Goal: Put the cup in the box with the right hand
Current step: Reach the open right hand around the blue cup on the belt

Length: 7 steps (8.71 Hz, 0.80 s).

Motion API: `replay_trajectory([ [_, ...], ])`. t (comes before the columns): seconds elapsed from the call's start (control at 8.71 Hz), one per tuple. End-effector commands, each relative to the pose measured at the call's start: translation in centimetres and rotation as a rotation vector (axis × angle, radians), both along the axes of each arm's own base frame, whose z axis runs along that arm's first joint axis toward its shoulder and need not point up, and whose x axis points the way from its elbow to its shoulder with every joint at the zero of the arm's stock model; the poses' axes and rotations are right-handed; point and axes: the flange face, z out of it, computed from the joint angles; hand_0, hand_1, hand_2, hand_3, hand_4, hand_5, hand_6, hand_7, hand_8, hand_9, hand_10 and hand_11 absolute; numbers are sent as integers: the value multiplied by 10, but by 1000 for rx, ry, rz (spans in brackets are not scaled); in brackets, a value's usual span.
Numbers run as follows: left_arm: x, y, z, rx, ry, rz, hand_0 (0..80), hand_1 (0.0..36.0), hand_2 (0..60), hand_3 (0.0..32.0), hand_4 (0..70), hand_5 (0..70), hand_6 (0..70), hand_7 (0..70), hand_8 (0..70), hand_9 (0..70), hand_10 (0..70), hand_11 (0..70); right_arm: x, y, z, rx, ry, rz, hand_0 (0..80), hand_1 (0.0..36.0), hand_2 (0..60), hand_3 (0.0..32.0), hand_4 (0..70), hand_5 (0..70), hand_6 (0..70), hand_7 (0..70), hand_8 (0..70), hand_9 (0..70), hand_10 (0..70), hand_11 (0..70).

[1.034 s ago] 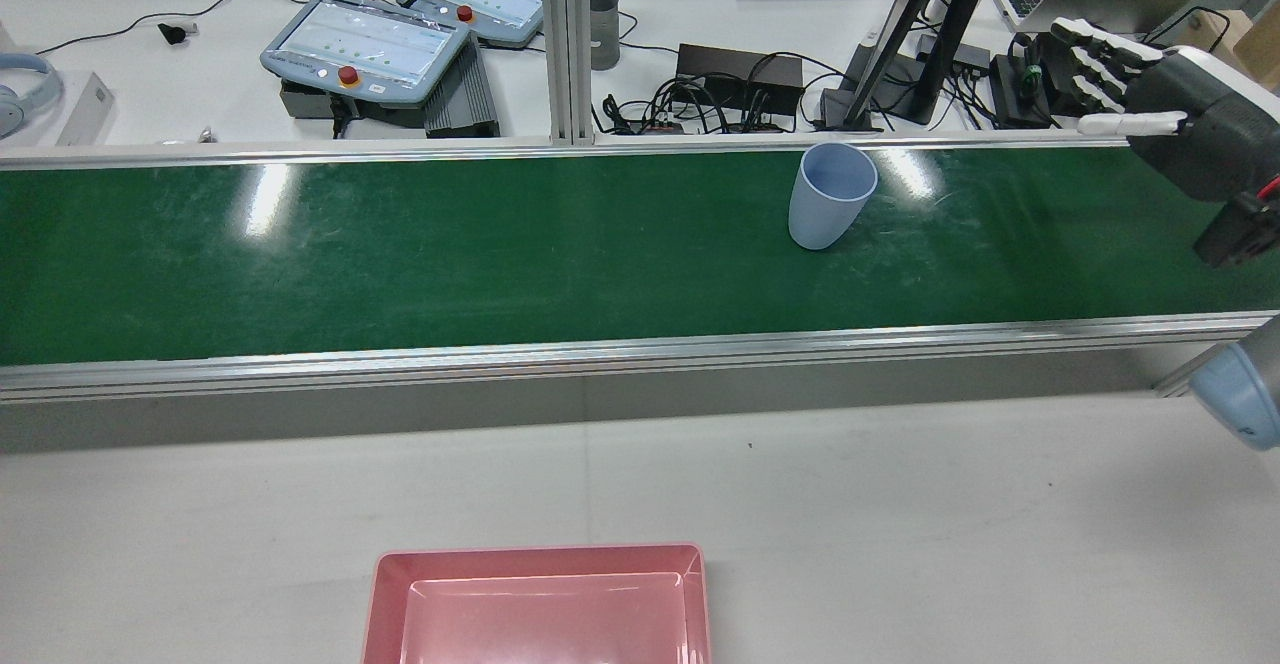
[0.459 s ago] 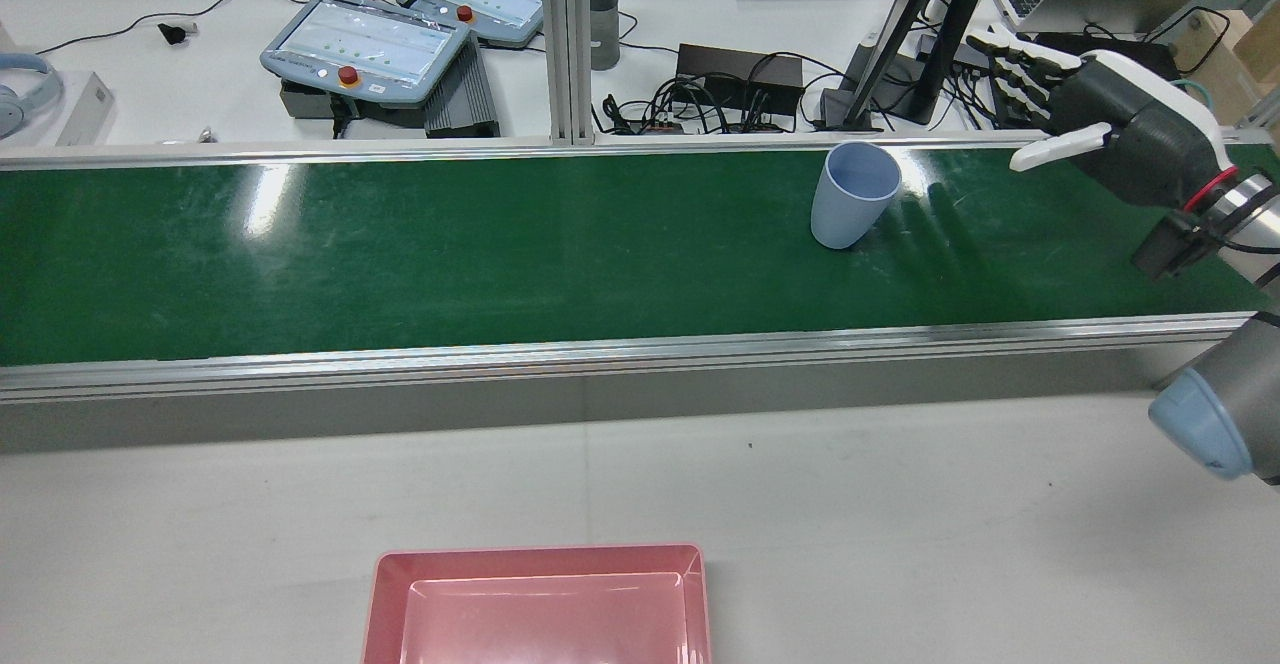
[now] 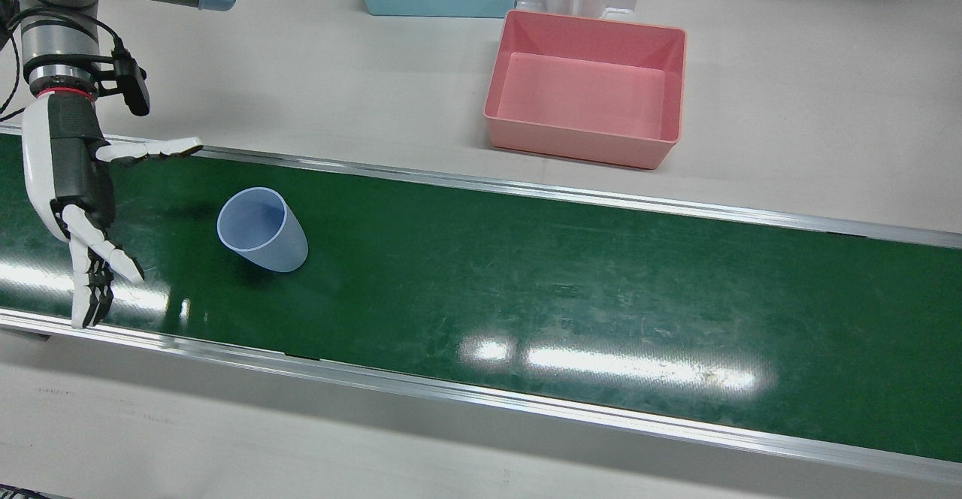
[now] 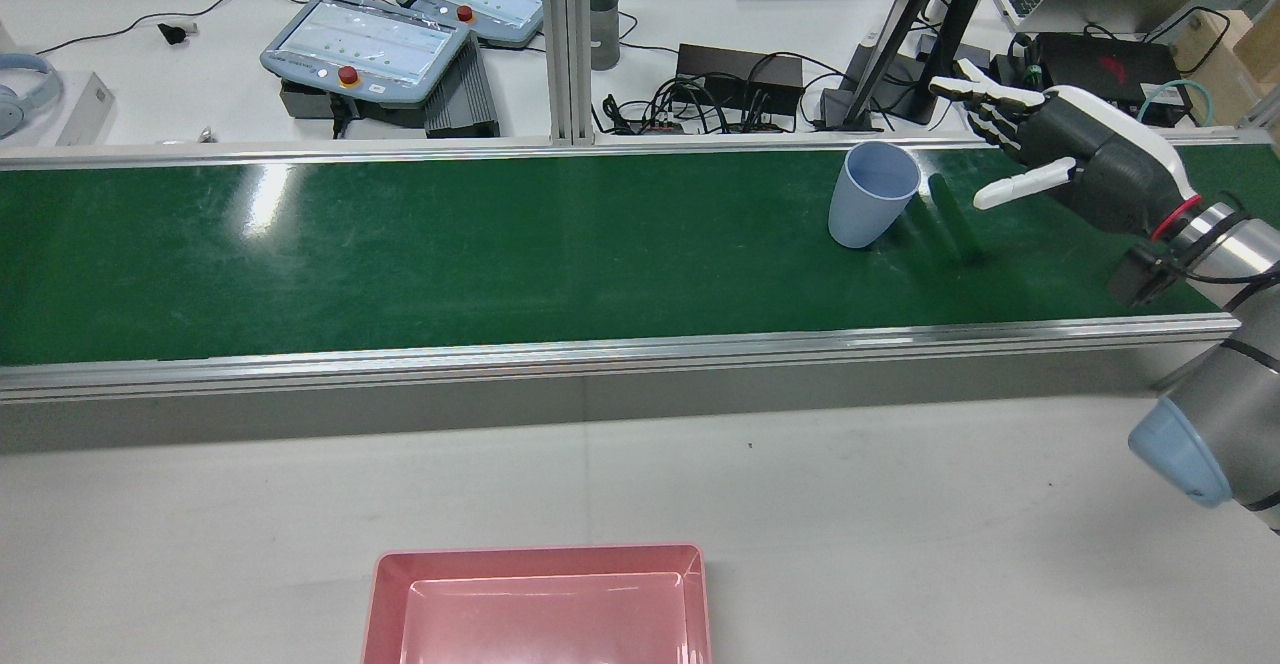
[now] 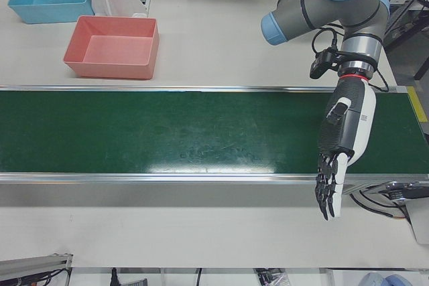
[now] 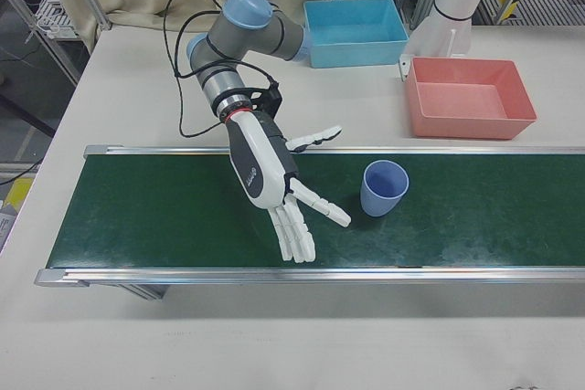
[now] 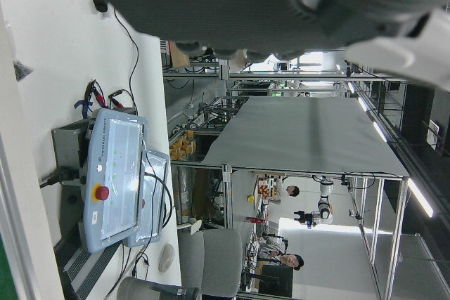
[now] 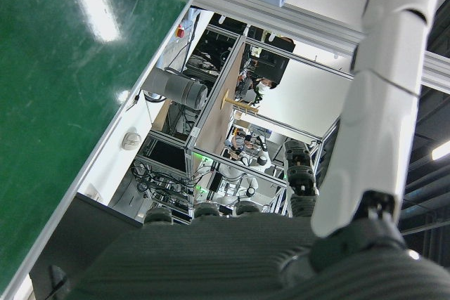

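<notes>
We see our right hand with fingers spread, holding nothing, over the green belt near the upright pale blue cup. Beyond the belt edge stands the pink box, well apart.

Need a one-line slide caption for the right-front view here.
Open right hand hangs over the green conveyor belt, beside an upright blue cup it does not touch; the empty pink box waits behind the belt.
</notes>
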Motion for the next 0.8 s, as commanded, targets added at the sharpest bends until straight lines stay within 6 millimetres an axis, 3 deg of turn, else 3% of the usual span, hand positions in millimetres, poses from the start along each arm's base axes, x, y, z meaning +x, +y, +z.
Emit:
replay_trajectory([
  [0.0,0,0,0,-1,0,0,0,0,0,0,0,0,0,0,0,0,0,0,-27,5,0,-3,-18,-7,538,183,43,0,5,57,0,0,0,0,0,0],
  [0.11,0,0,0,-1,0,0,0,0,0,0,0,0,0,0,0,0,0,0,-34,6,-3,0,-20,-18,537,184,44,0,4,58,0,0,0,0,0,0],
  [0.23,0,0,0,-1,0,0,0,0,0,0,0,0,0,0,0,0,0,0,-36,7,-3,0,-24,-13,556,158,24,0,9,59,0,0,0,0,0,0],
  [0.69,0,0,0,-1,0,0,0,0,0,0,0,0,0,0,0,0,0,0,-54,12,-2,-5,-26,-30,521,224,109,0,1,61,0,0,0,0,0,0],
])
